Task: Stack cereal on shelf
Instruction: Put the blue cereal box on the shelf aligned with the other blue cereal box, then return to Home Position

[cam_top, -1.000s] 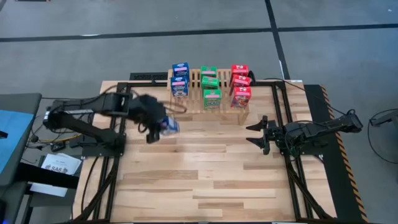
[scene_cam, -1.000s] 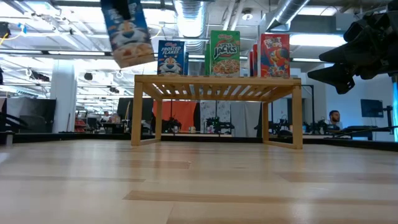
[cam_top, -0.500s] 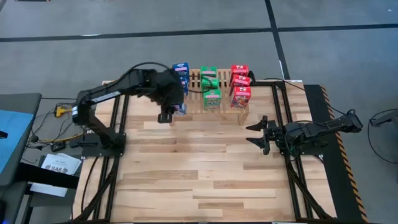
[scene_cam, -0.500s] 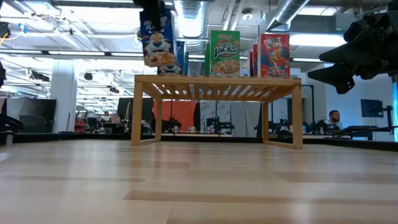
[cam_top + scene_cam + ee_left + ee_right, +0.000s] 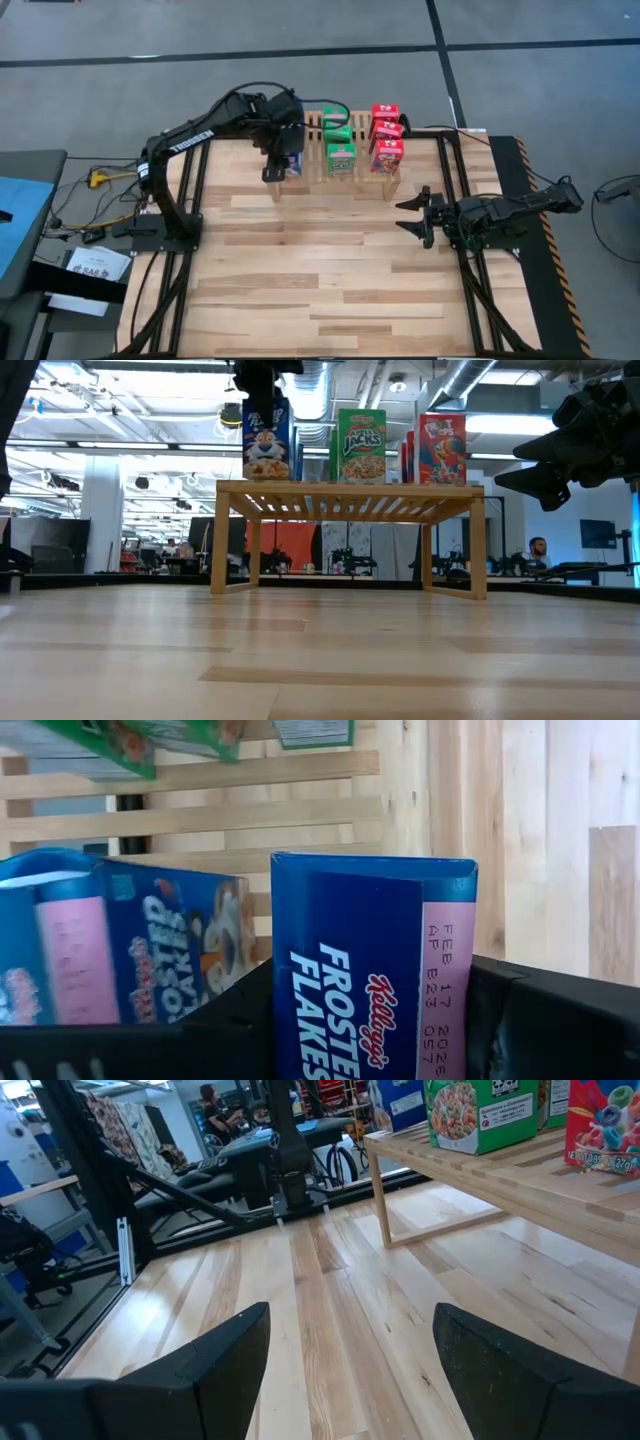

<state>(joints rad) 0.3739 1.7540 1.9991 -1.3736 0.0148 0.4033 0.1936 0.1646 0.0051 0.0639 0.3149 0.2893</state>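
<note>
Since a second ago the left gripper (image 5: 284,150) has swung from open table to the shelf (image 5: 312,172), and from above it stays clamped on a blue cereal box (image 5: 292,160) at the near-left edge. At table height that box (image 5: 266,440) stands at the slats' left end beside the green box (image 5: 361,446), bare table in front. The right gripper (image 5: 413,214) waits at the right with fingers spread, well clear.

The left gripper (image 5: 284,160) hides the blue boxes (image 5: 292,162) from above. Wrist view crops the held Frosted Flakes box (image 5: 372,970); neighbouring print blurred.
</note>
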